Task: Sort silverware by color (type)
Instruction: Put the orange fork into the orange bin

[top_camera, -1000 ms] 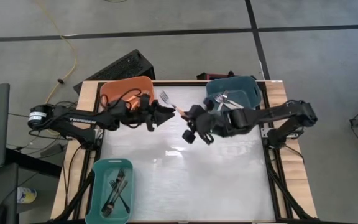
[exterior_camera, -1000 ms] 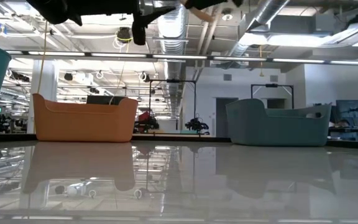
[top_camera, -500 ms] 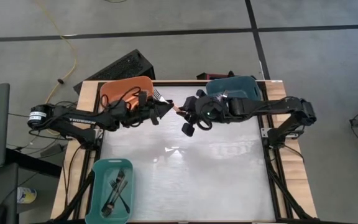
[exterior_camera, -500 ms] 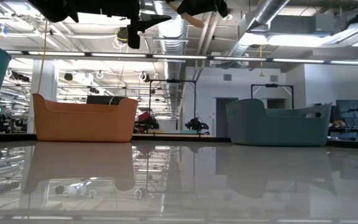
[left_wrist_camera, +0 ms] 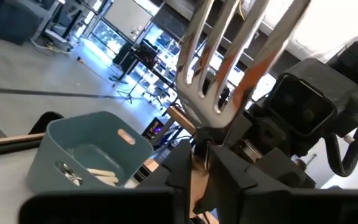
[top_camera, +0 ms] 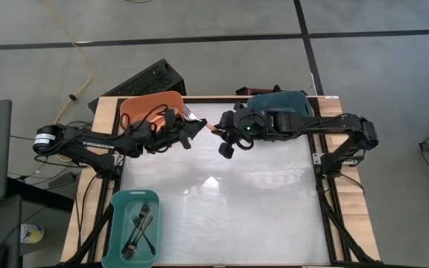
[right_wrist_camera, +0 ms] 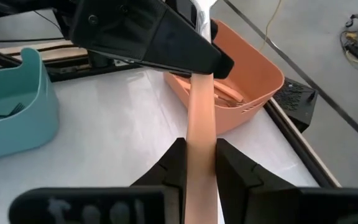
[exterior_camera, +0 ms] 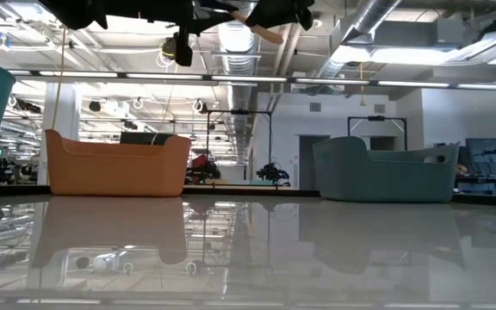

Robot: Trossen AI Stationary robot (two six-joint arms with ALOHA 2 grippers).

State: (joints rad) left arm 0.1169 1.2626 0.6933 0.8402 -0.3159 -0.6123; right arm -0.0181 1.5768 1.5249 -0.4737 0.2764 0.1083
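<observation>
White table [top_camera: 222, 216], bins at its corners: orange bin [top_camera: 141, 106] nearest. Mid-air handoff beside it, probably to route by colour. Right gripper [top_camera: 219, 128] fingers pinching orange-handled fork [right_wrist_camera: 201, 118] at handle end; left gripper [top_camera: 199, 126] fingers clamped nearer the tines.

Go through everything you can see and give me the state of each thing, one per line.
Orange-handled fork: held in the air between both arms, above the table.
Left gripper: jaws shut on the fork near its tines.
Right gripper: jaws shut on the fork's handle.
Orange bin: upright, orange-handled pieces inside.
Blue bin: upright, silverware inside.
Green bin: upright, dark forks inside.
</observation>
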